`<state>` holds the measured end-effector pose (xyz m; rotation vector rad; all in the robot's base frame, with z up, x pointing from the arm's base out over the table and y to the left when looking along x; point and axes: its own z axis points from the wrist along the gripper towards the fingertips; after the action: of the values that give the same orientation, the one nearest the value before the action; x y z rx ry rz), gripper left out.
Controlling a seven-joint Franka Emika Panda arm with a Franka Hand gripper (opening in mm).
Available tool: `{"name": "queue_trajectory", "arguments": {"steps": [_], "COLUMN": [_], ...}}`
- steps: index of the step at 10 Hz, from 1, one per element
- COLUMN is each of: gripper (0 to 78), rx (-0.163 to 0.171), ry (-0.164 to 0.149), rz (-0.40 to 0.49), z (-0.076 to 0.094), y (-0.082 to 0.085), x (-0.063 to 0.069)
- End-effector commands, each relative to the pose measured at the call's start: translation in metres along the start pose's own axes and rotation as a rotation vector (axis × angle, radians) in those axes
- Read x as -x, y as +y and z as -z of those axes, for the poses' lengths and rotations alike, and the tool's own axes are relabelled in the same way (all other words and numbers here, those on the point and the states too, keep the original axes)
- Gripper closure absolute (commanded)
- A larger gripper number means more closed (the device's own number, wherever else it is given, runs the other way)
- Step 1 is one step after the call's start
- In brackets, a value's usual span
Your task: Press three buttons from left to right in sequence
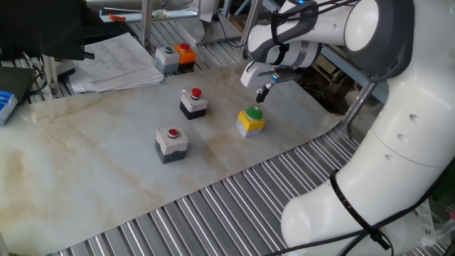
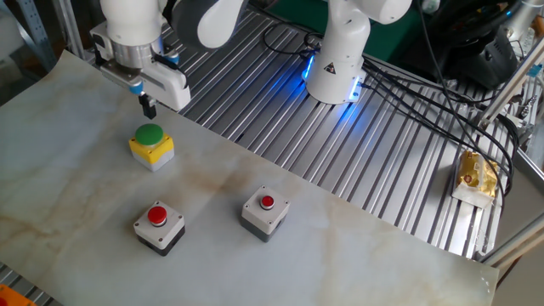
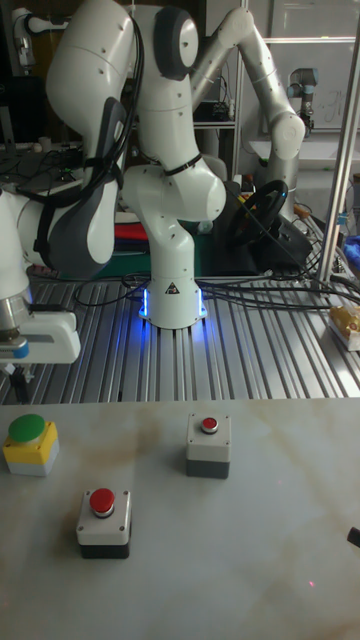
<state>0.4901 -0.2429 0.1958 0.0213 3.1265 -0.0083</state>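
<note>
You see three buttons on the marble-pattern table [image 2: 357, 255]. In the tall fixed view, from left to right, they are the yellow box with green dome button [image 3: 30, 443], the nearer grey box with red button [image 3: 104, 521] and the farther grey box with red button [image 3: 208, 445].

The gripper [image 2: 147, 108] hangs in the air just above and behind the yellow box [image 2: 151, 145], not touching it; you can check this also in the first fixed view, where the gripper [image 1: 261, 92] is above the green dome [image 1: 252, 114]. So the dome lies below the tool and a little toward the table's middle.

The fingers are closed; the gripper holds nothing.

I cannot read any writing or brand on the boxes; the papers [image 1: 114, 60] are too small to read.
</note>
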Motion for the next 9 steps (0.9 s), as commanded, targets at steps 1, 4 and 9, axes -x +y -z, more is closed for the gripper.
{"name": "queue_trajectory", "arguments": {"steps": [1, 4, 9], "gripper": [77.6, 77.6, 77.6], "rx": [0.001, 0.008, 0.013], "ry": [-0.002, 0.0, -0.005], "rz": [0.001, 0.01, 0.006], "z": [-0.004, -0.007, -0.017], "y": [-0.001, -0.003, -0.002], "x": [0.003, 0.009, 0.012]}}
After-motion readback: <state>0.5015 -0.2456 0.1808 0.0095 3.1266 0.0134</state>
